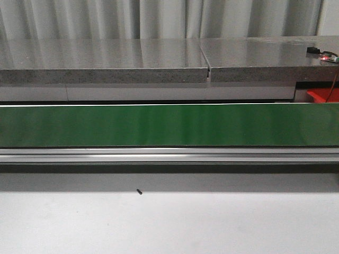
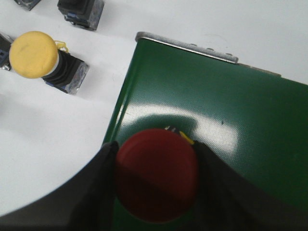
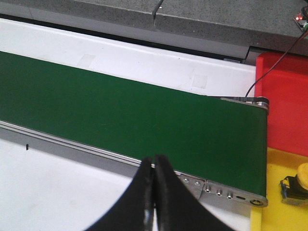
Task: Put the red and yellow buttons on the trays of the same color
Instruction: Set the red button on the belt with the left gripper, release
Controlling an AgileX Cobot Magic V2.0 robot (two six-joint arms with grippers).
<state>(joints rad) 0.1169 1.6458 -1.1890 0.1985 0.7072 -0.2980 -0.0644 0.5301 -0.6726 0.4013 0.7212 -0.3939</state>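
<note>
In the left wrist view my left gripper (image 2: 156,175) is shut on a red button (image 2: 156,173), held over the end of the green belt (image 2: 211,125). A yellow button (image 2: 33,54) on a black base stands on the white table beside the belt end. In the right wrist view my right gripper (image 3: 155,166) is shut and empty, over the belt's metal rail. Past the belt's end lie the red tray (image 3: 284,101) and the yellow tray (image 3: 284,192), and another yellow button (image 3: 297,183) rests on the yellow tray. Neither gripper shows in the front view.
The long green belt (image 1: 169,124) crosses the front view, with a grey stone ledge (image 1: 106,61) behind and white table (image 1: 169,222) in front. Three more black button bases (image 2: 81,12) stand near the yellow button. A red corner of the tray (image 1: 323,95) shows far right.
</note>
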